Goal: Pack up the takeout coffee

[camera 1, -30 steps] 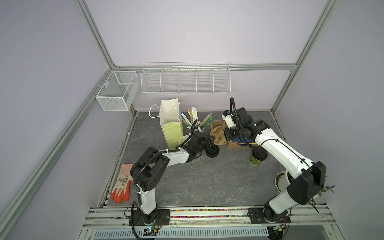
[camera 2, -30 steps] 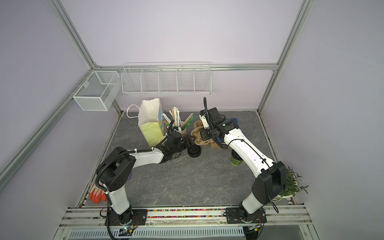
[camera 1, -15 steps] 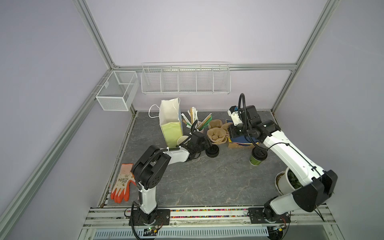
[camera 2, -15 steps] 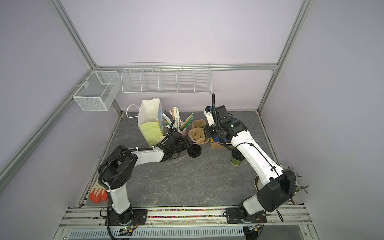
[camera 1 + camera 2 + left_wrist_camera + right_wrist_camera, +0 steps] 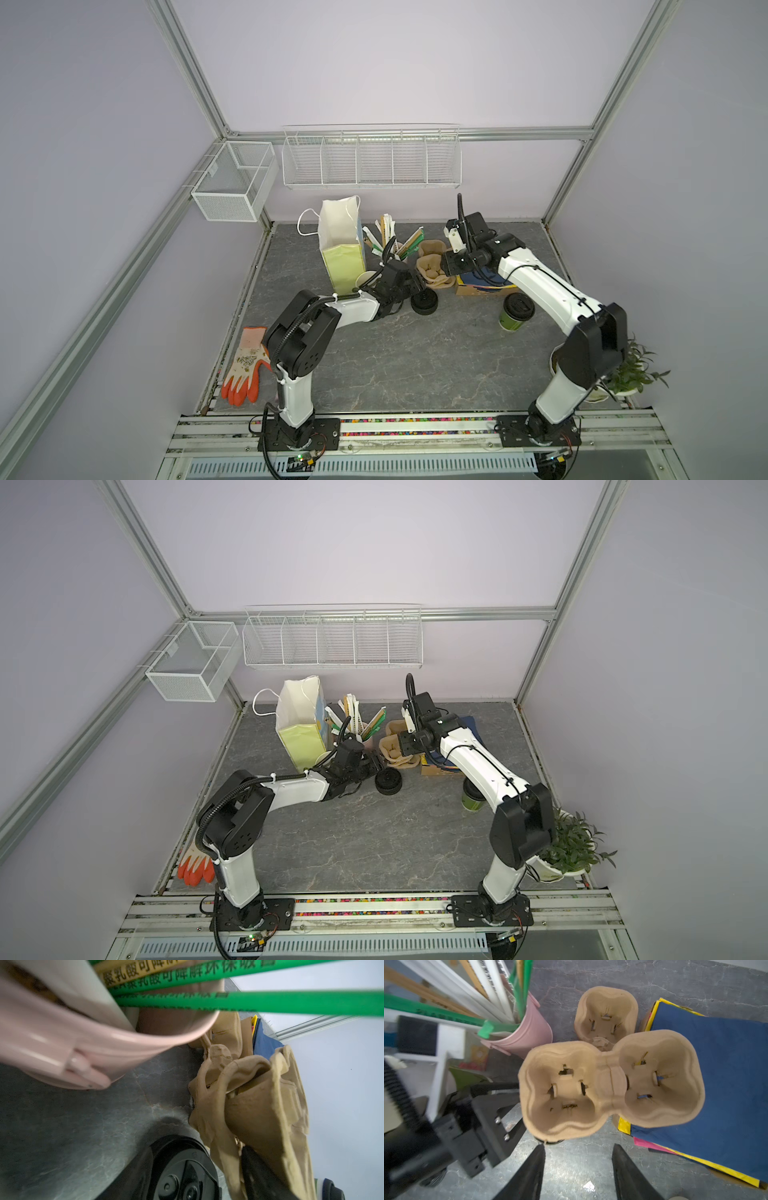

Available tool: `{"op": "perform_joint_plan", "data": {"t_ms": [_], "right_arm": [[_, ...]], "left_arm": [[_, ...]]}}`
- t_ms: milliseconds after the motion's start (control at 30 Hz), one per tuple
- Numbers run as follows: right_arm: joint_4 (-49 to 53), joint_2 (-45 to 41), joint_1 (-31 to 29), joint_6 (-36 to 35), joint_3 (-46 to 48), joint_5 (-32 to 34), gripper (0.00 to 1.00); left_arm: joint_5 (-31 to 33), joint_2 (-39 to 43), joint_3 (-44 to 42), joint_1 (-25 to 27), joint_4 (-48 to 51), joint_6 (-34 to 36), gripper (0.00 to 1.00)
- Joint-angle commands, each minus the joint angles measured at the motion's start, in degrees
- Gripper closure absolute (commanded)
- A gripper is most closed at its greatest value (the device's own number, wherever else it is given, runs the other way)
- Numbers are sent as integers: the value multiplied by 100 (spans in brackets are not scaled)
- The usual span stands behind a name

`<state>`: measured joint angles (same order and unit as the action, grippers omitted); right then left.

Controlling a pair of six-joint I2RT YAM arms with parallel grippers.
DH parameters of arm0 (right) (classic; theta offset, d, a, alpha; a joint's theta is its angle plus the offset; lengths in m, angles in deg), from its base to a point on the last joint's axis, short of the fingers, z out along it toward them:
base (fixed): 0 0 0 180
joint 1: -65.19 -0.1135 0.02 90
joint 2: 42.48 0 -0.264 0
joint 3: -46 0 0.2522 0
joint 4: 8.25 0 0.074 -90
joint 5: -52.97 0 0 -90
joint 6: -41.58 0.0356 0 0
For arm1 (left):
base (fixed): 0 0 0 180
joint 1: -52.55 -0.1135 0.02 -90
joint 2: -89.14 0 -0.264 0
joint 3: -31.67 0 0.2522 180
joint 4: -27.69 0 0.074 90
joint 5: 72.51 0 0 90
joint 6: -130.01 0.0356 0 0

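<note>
lidded green cup [image 5: 515, 316] stands well right of the white paper bag [image 5: 340, 245], a pulp carrier [image 5: 432, 270] between them.

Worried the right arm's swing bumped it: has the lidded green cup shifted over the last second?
No. The takeout coffee stays put, with the same gap in front of the blue-topped box.

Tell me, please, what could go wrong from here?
The cup carrier lies partly on the blue-covered box, unheld by the open right hand; it may tip. The open left hand sits beside it and the black lid stack; a move could knock either. The lidded coffee cup stands beside the right arm, which might topple it.
</note>
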<state>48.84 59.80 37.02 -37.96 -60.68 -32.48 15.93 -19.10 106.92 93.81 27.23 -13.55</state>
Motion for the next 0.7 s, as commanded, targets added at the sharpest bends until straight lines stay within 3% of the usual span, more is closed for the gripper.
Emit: {"op": "perform_joint_plan", "data": {"t_ms": [0, 300, 667], "right_arm": [[394, 420, 87, -60, -415, 376, 45], [650, 993, 156, -159, -929, 702, 45], [810, 1343, 174, -281, -1214, 543, 46]], "left_arm": [[-38, -22, 170, 23, 64, -6, 31], [-28, 31, 126, 32, 121, 39, 31], [-49, 10, 100, 33, 32, -11, 31]]}}
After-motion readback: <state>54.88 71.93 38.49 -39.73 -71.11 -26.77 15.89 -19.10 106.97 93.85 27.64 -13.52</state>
